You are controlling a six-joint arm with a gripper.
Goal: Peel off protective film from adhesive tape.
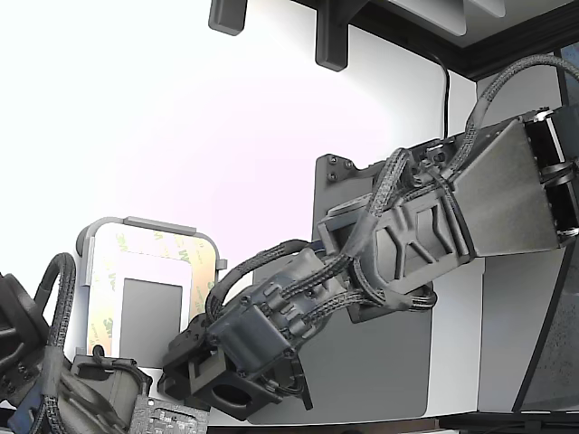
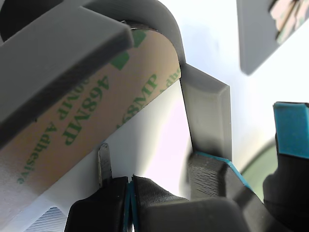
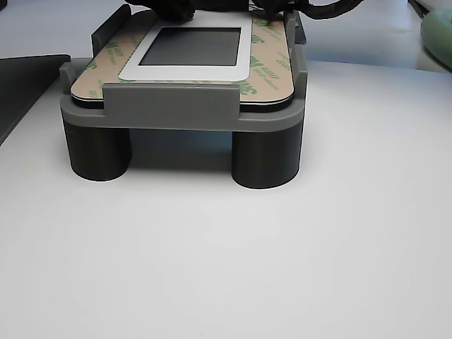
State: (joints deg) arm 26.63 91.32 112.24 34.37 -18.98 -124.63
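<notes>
The adhesive tape frame (image 3: 265,67), faced with cream, green-printed protective film (image 2: 91,111), lies flat in a light grey tray (image 3: 180,106) around a grey square (image 3: 194,46) with a white border. In the exterior view the tray (image 1: 149,226) stands at the lower left. My gripper (image 1: 188,360) sits at its near right corner. In the wrist view my gripper (image 2: 129,183) has its two dark fingers pressed together over the white border, just beside the film's edge at a rounded corner. A thin metal blade (image 2: 104,164) sticks out from one finger. No film shows between the fingers.
A second arm (image 1: 54,389) sits at the exterior view's lower left, close to the tray. A large dark grey mat (image 1: 380,362) lies under my arm. The tray stands on dark round legs (image 3: 265,159) on a white table. Dark arm parts (image 3: 176,7) crowd its far edge.
</notes>
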